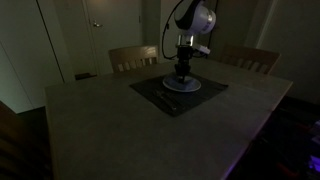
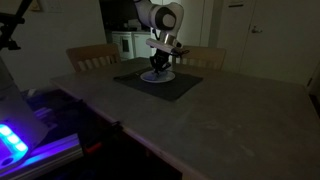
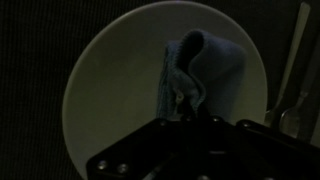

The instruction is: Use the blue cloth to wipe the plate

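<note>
A pale round plate [image 3: 110, 80] lies on a dark placemat [image 1: 150, 92]; it shows in both exterior views [image 1: 182, 86] [image 2: 157, 76]. A crumpled blue cloth [image 3: 200, 70] sits on the plate. My gripper [image 3: 190, 112] is directly above the plate, pressed down onto the cloth, and appears shut on it; the fingertips are hidden by the dark gripper body. In the exterior views the gripper [image 1: 181, 72] [image 2: 158, 66] points down at the plate, slightly tilted.
A utensil [image 3: 292, 80] lies beside the plate on the placemat. Two wooden chairs [image 1: 133, 57] [image 1: 247, 58] stand at the far side of the table [image 1: 110, 130]. The room is dim. A blue-lit device [image 2: 15, 140] sits near the table's edge.
</note>
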